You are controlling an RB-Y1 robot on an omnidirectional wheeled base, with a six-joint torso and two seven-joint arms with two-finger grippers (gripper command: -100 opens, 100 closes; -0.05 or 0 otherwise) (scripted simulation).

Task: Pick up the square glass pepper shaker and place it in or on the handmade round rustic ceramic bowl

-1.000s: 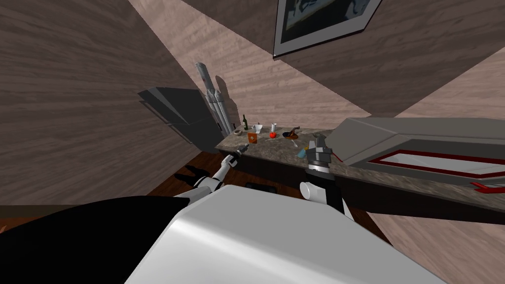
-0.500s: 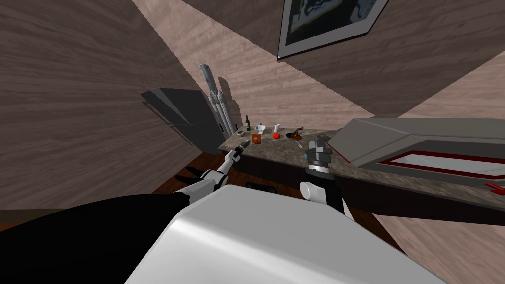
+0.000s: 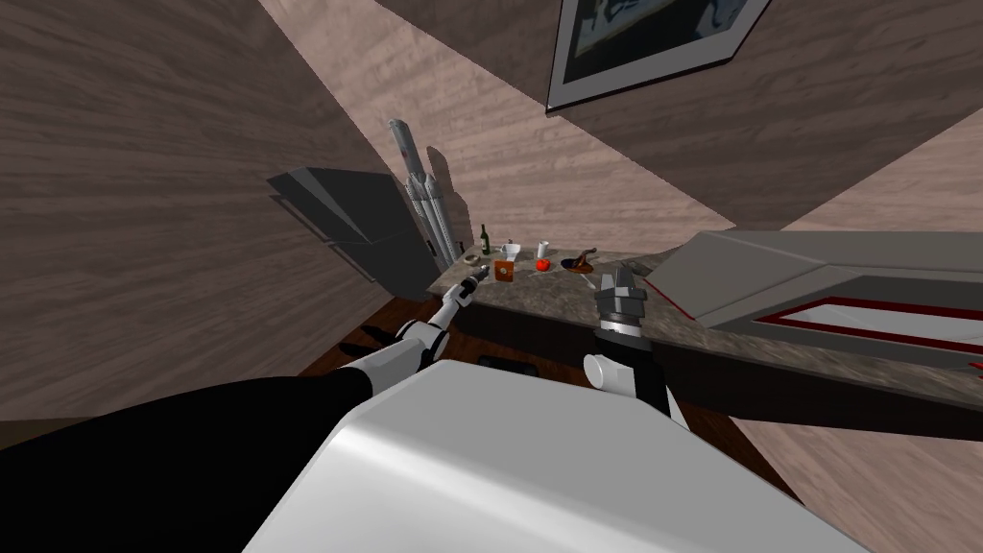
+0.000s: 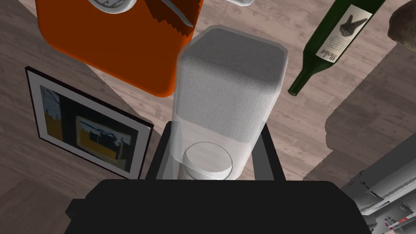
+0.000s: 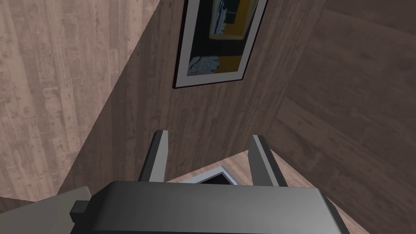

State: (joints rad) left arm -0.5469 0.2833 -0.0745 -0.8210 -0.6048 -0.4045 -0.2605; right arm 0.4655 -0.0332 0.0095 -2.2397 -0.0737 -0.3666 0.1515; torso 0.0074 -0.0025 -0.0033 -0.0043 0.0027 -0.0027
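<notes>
My left gripper (image 4: 216, 128) is shut on the square clear pepper shaker (image 4: 229, 89), which has a grey filling and sits between both fingers (image 4: 162, 156). In the head view the left gripper (image 3: 472, 281) hangs over the counter's far left end, just short of the small round bowl (image 3: 469, 258). A brownish edge of the bowl (image 4: 403, 22) shows past the shaker, beyond a green bottle (image 4: 337, 38). My right gripper (image 3: 619, 284) is held up over the counter's near edge, and its wrist view shows the right gripper (image 5: 208, 139) open with nothing between its fingers.
On the stone counter (image 3: 557, 293) stand an orange box (image 3: 504, 273), a green bottle (image 3: 485, 239), two white cups (image 3: 510, 251), a red item (image 3: 543, 264) and a dark dish (image 3: 580, 261). A grey fridge (image 3: 355, 216) stands to the left, and a grey appliance (image 3: 816, 278) to the right.
My left arm has stretched further forward with the shaker, bringing it closer to the bowl. The head camera has shifted a little. The right arm has stayed still.
</notes>
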